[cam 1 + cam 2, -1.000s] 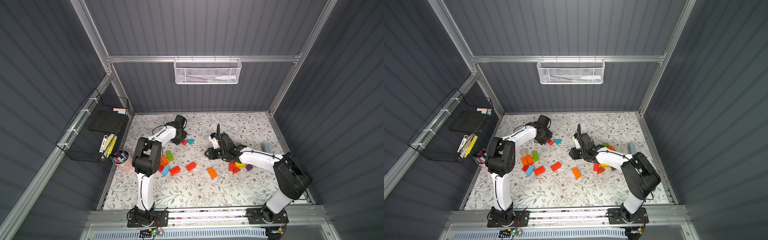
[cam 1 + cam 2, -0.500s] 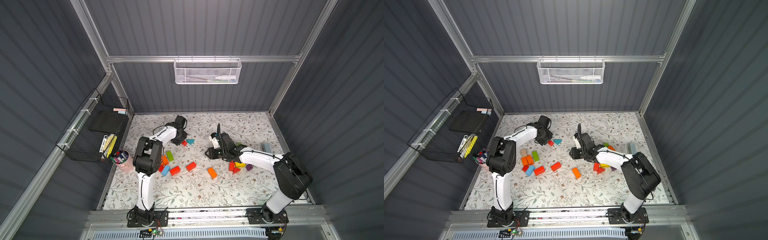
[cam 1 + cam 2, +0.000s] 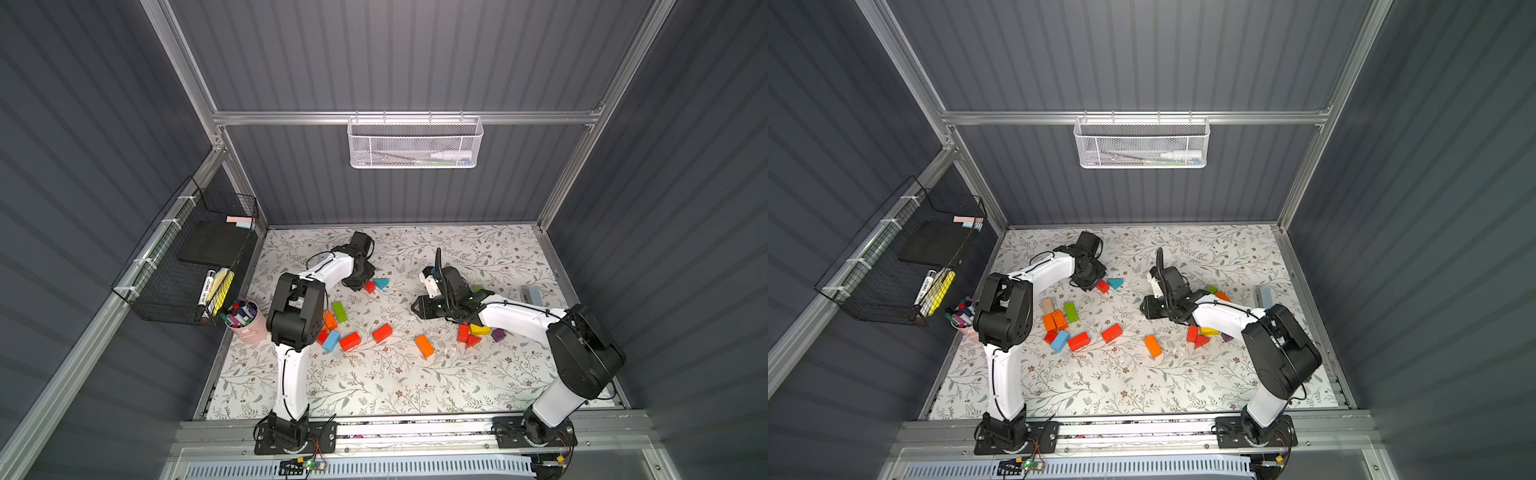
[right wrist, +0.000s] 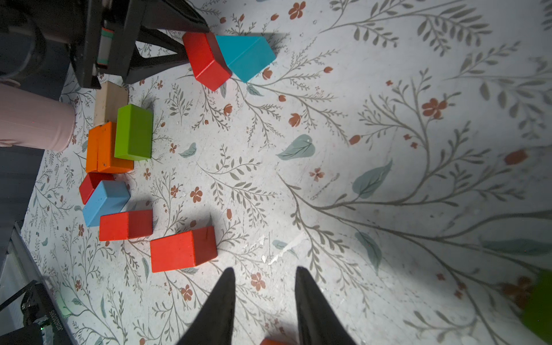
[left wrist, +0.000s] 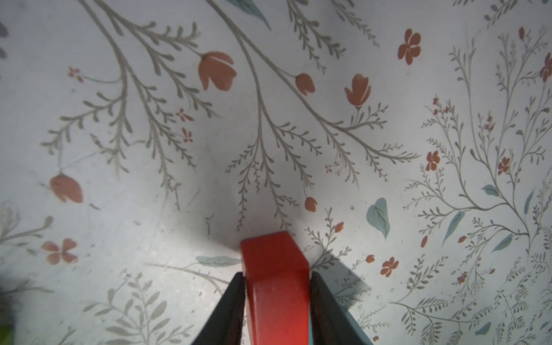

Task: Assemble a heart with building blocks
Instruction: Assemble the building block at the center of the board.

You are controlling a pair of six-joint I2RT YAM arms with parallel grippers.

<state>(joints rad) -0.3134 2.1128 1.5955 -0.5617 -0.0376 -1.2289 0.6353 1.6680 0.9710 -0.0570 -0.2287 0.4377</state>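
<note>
Toward the back of the floral-printed bench (image 3: 374, 395), on the left arm's side, the left gripper (image 5: 276, 274) is down at the surface with a small red wooden block (image 5: 273, 257) between its black fingers (image 5: 230, 298). Both fingers stand at the block's sides, slightly open and not clamped on it. The block rests on the bench. In the right wrist view it touches a teal triangular wedge (image 4: 248, 56) just beside it, and the pair sits apart from the other pieces.

The right gripper (image 4: 264, 270) is over bare bench near the middle, its fingers apart with nothing between them.

Closer to the left arm's base lies a loose group. A green wooden brick (image 4: 134, 131) sits against two orange bricks (image 4: 104, 149), with a plain tan brick (image 4: 109, 101) just beyond them. Next to these are a light blue brick (image 4: 104, 201) and two longer red bricks (image 4: 182, 249).

A single orange brick (image 3: 424, 346) lies alone toward the front centre. Beside the right forearm is a tight cluster with a yellow piece (image 3: 478, 330), a purple cube (image 3: 498, 334) and a red wedge (image 3: 473, 341). A pale grey-blue brick (image 3: 532, 295) lies near the right edge.

A pink cup (image 3: 249, 328) of marker pens stands at the left edge.
</note>
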